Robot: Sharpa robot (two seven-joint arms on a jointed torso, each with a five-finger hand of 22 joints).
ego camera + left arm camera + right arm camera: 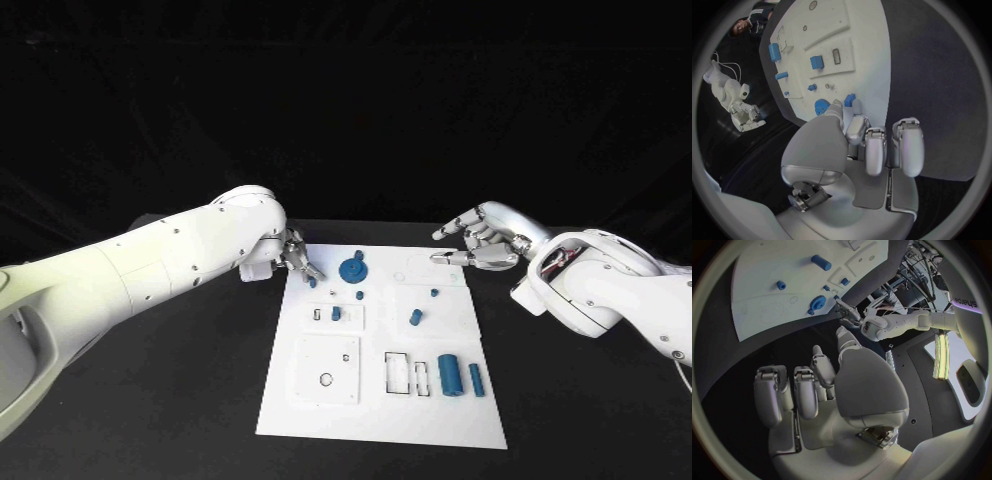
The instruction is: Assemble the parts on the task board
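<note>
The white task board [378,415] lies in the middle of the black table. My left hand [294,257] hovers at the board's far left corner and holds nothing, its thumb and fingers above a small blue part [849,99] on the board [861,40]. A blue gear [353,270] stands on the board right beside it, the same gear [821,106] showing in the left wrist view. My right hand [482,246] hangs over the far right corner with fingers apart and nothing in them. Its palm and fingers [811,390] are bare in the right wrist view.
Loose blue parts lie on the board: a cylinder [450,375] and a bar [476,380] near the right edge, and small pieces [415,317] [336,313] in the middle. A raised white plate [326,369] and rectangular slots [397,371] sit nearer the front.
</note>
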